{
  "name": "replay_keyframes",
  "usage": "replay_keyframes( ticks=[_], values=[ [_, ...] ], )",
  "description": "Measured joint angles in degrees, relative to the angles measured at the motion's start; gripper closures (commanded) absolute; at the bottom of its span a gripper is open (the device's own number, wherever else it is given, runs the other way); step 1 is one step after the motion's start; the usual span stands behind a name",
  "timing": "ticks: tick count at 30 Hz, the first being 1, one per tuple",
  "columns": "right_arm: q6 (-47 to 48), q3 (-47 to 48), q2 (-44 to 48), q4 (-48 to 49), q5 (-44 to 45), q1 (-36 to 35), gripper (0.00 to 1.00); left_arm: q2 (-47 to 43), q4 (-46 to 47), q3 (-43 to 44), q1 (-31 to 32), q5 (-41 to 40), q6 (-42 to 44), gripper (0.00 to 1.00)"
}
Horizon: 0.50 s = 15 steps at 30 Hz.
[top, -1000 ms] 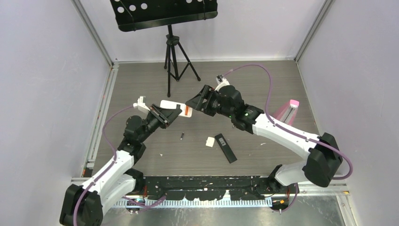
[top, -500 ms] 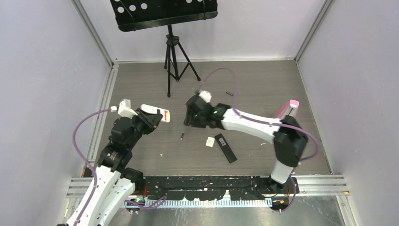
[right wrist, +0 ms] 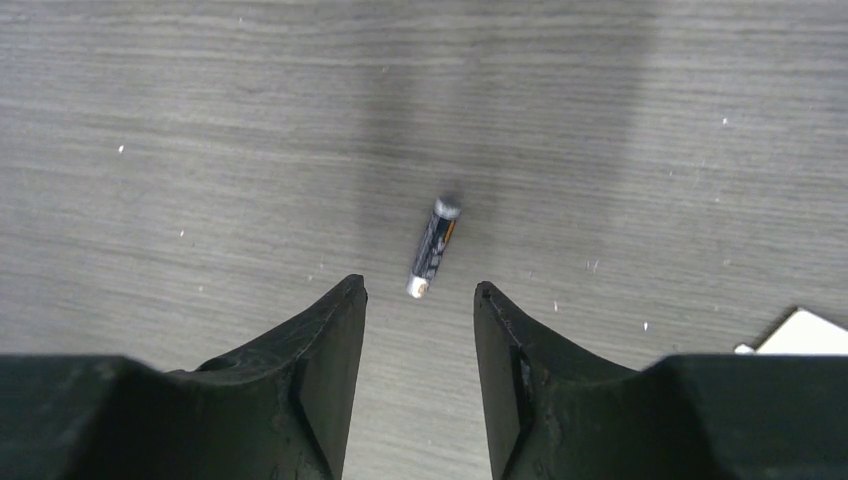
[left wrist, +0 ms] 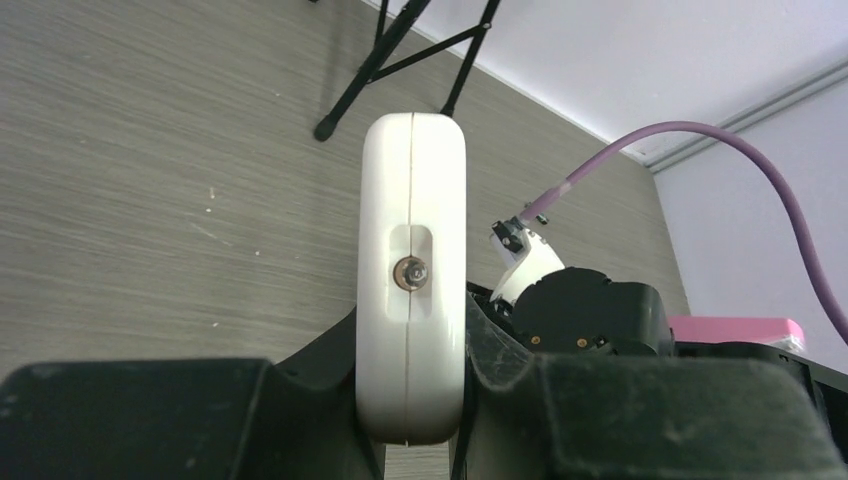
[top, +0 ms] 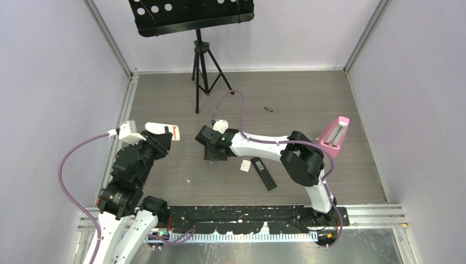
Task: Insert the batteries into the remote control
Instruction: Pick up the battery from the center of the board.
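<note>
Two visibly left to load: L gripper [left wrist: 410,345] clamps white remote [left wrist: 412,200]; R gripper [right wrist: 418,312], fingers open, hovers over dark batt. [right wrist: 434,245]; green batt. [top: 268,109] lies well apart.

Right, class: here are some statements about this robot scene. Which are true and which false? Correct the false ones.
1. The left gripper holds a white remote. True.
2. The right gripper is shut on a battery. False: it is open, and the dark battery lies on the table just ahead of it.
3. A black remote lies on the table. True.
4. The pink block stands beside the left arm. False: it stands on the right side, near the right arm.
5. Another battery lies alone farther back, touched by neither gripper. True.
</note>
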<state>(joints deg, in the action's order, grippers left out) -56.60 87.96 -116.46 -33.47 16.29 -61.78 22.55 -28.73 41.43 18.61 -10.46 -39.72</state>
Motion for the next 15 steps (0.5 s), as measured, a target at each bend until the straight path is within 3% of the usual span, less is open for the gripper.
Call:
replay_keyframes(
  ticks=[9, 13, 15],
  values=[
    [0.02, 3.02, -5.64, -1.49, 4.9, 0.0, 0.61, -2.23, -2.62, 0.0, 0.0, -3.61, 1.4, 1.0],
    [0.52, 3.43, -5.7, -1.75, 5.46, -0.04, 0.77, -2.32, -2.93, 0.0, 0.0, -4.39, 1.46, 1.0],
    [0.61, 3.43, -5.73, -2.25, 5.42, -0.04, 0.81, -2.32, -2.93, 0.0, 0.0, -4.57, 1.46, 1.0]
  ],
)
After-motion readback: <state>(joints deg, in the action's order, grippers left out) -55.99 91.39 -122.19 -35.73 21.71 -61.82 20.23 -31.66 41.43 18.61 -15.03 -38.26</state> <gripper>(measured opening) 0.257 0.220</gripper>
